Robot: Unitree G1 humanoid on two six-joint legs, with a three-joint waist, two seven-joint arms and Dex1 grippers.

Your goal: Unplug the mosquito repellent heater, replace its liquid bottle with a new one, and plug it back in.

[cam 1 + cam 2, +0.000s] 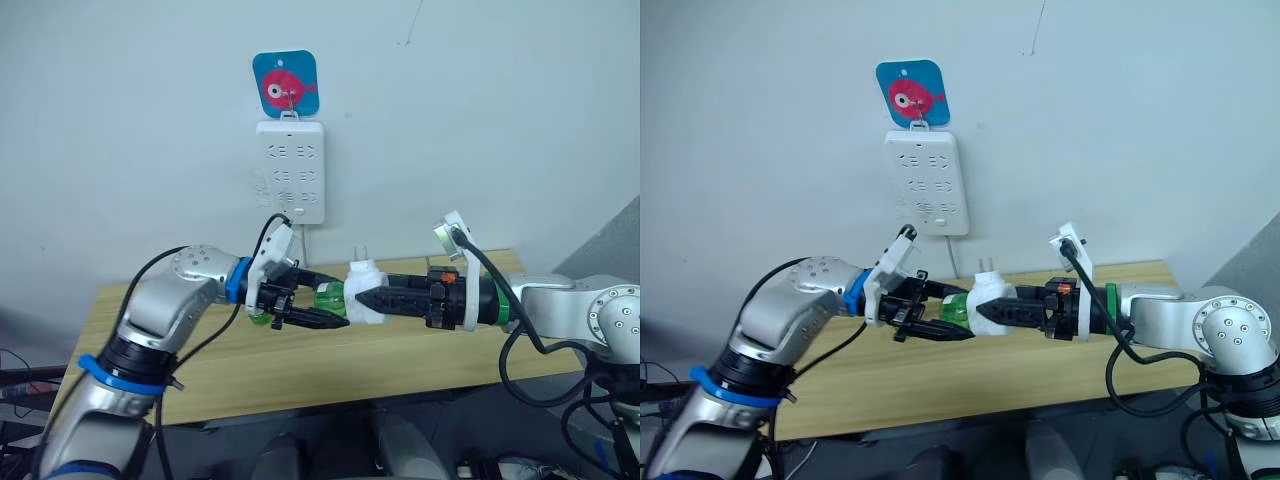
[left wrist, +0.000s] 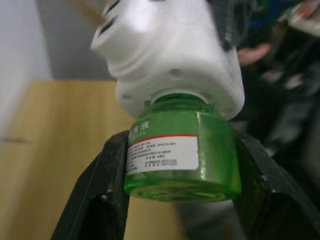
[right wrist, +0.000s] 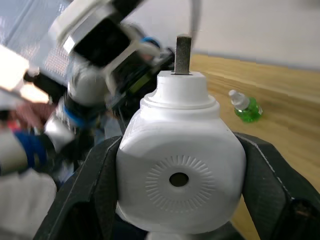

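1. Two pincers met in the air above the wooden counter (image 1: 400,365), below the white power strip (image 1: 290,170) that hung on the wall; a blue card with a pink fish (image 1: 285,85) hung just above the strip.
2. Right pincer (image 3: 180,185) was clamped on the mosquito repellent heater (image 1: 363,293), one black finger on each side of its white body; its round vent faced the right wrist camera and its metal prongs pointed up toward the strip.
3. Left pincer (image 2: 182,175) was closed on the liquid bottle (image 2: 182,157), fingers pressing both sides of the green bottle; the bottle's neck sat inside the heater's underside.
4. One capped green bottle, the new one (image 3: 246,107), lay on the counter, well apart from the heater.
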